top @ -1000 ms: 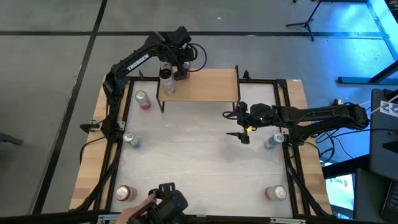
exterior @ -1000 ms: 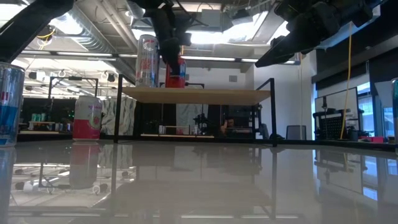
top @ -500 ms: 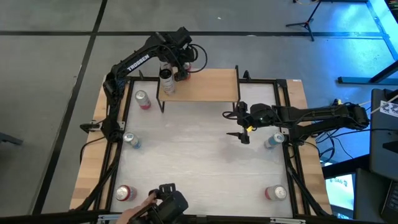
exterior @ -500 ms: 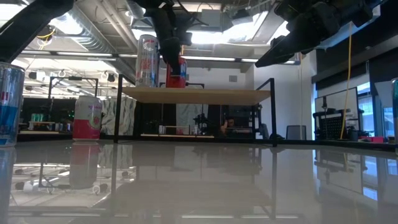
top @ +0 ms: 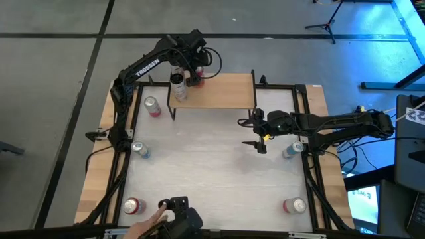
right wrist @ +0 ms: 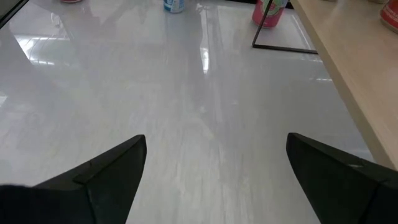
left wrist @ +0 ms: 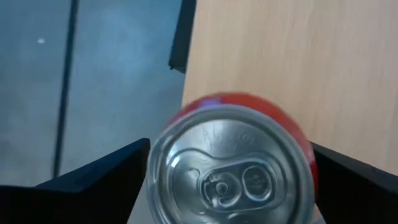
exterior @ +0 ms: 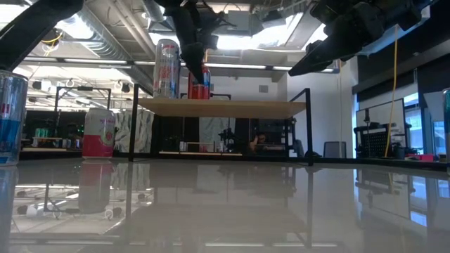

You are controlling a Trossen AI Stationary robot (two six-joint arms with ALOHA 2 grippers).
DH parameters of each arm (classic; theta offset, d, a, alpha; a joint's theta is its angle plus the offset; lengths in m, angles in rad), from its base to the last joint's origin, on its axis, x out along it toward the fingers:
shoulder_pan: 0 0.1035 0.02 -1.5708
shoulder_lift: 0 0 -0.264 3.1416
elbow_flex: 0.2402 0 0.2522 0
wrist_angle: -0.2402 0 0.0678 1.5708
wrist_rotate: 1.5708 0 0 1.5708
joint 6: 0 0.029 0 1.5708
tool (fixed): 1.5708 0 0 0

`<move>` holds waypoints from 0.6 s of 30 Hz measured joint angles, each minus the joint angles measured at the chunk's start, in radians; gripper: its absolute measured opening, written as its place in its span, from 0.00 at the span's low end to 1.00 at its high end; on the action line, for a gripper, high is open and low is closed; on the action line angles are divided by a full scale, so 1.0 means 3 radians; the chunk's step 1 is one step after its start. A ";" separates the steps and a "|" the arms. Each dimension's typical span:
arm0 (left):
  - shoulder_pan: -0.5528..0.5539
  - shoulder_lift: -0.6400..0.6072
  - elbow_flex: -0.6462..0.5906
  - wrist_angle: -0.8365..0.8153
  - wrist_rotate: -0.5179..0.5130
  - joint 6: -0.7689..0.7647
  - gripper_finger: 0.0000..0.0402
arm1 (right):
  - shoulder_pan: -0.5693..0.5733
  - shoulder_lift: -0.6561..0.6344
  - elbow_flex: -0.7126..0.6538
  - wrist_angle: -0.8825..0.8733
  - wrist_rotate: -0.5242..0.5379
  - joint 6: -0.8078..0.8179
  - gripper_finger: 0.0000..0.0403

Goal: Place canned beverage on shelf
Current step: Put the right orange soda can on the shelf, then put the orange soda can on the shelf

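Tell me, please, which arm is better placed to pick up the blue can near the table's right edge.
The right: its open gripper hovers beside that blue can, while the left gripper is over the shelf around a red can.

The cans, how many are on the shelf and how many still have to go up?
Two cans already stand on the shelf. The left gripper is around a red can resting on the board's back corner; its fingers seem apart. Left to do: five cans wait on the table, like the pink one. The right gripper hovers open and empty over the table.

White "TROSSEN" lettering runs along the left arm (top: 147,64).
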 joint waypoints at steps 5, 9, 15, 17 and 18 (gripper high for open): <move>-0.0119 0.0000 0.0222 -0.0016 -0.0121 0.0045 0.98 | 0.0000 0.0000 0.0000 0.0000 -0.0001 0.0000 0.95; -0.0235 -0.0003 0.0545 -0.0041 -0.0328 0.0010 0.98 | 0.0001 0.0000 0.0000 -0.0001 -0.0001 0.0000 0.95; -0.0526 -0.0229 0.0514 0.0152 -0.0775 -0.0197 0.98 | 0.0001 0.0000 0.0000 0.0000 -0.0001 -0.0015 0.95; -0.0652 -0.0233 0.0540 0.0110 -0.0927 -0.0357 0.98 | 0.0001 0.0000 0.0000 0.0027 0.0001 -0.0052 0.95; -0.0731 -0.0233 0.0540 0.0064 -0.1009 -0.0418 0.98 | 0.0001 0.0000 0.0000 0.0042 0.0003 -0.0082 0.95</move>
